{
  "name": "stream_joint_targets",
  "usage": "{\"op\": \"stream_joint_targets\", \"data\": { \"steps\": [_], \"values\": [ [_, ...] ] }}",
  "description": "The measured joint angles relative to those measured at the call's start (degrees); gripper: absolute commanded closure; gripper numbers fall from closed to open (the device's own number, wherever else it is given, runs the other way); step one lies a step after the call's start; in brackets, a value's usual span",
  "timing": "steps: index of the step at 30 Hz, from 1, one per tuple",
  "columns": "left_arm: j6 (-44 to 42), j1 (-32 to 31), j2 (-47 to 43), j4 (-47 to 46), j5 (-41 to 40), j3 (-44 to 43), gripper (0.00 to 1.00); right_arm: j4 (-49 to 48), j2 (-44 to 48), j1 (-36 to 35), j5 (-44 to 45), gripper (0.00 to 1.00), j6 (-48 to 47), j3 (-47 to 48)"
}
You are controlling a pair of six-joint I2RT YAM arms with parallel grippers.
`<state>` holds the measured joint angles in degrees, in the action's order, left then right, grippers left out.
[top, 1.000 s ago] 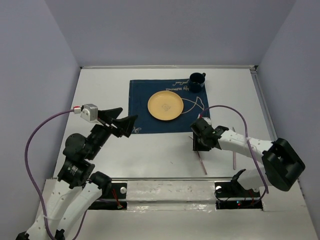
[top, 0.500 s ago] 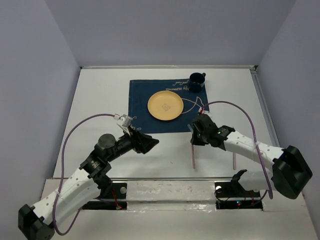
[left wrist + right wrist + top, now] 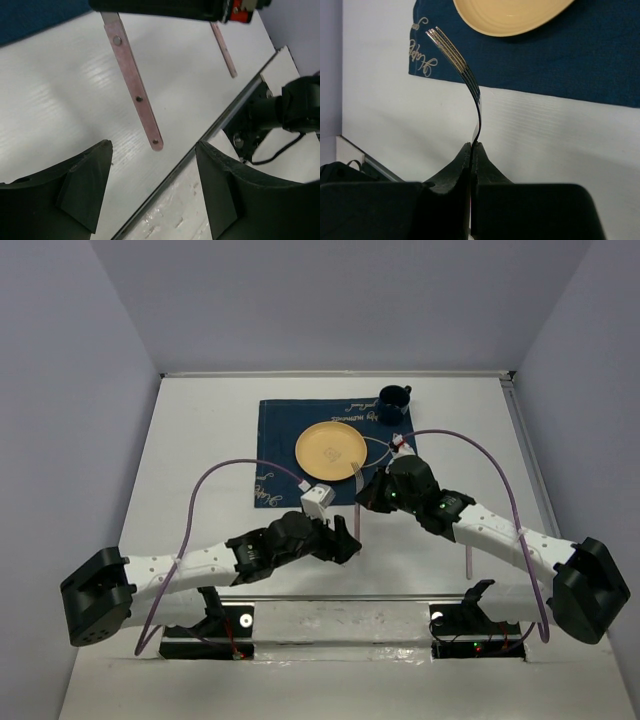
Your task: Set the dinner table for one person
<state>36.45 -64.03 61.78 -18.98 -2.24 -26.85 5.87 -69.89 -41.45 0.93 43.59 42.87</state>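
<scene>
The dinner table point(image 3: 200, 440) is the big white top. A blue placemat point(image 3: 285, 440) lies at its far middle, with a yellow plate point(image 3: 332, 451) on it and a dark cup point(image 3: 392, 403) at the mat's far right corner. A second ago the fork point(image 3: 465, 72) lay flat on the table near the front, and the right gripper point(image 3: 471, 146) was a quarter open over it. Now that gripper is pinched tight on the fork and has lifted it up, just by the mat's near edge, with the prongs pointing toward the plate. The left gripper point(image 3: 152, 147) was off at the left side before. Now it has swung into the middle, and its fingers stand wide apart around the tip of the fork's pink handle, not touching it. It looks like the fork may be passed from one hand to the other, so it can go on the left of the plate. Another pink stick point(image 3: 468, 560) lies on the table to the right — maybe a knife, but it is too thin to tell.
</scene>
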Motion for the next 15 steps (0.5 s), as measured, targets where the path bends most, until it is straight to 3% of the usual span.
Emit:
{"op": "stream_joint_targets", "data": {
  "steps": [8, 15],
  "values": [
    [-1.3, -0.5, 8.3, -3.2, -7.2, -5.7, 0.43, -5.0, 0.0, -0.2, -3.4, 1.0, 1.2, -0.5],
    [-3.6, -1.2, 14.2, -2.0, -13.2, -8.7, 0.86, -7.0, 0.0, -0.2, -4.6, 1.0, 1.5, -1.2]
  ]
}}
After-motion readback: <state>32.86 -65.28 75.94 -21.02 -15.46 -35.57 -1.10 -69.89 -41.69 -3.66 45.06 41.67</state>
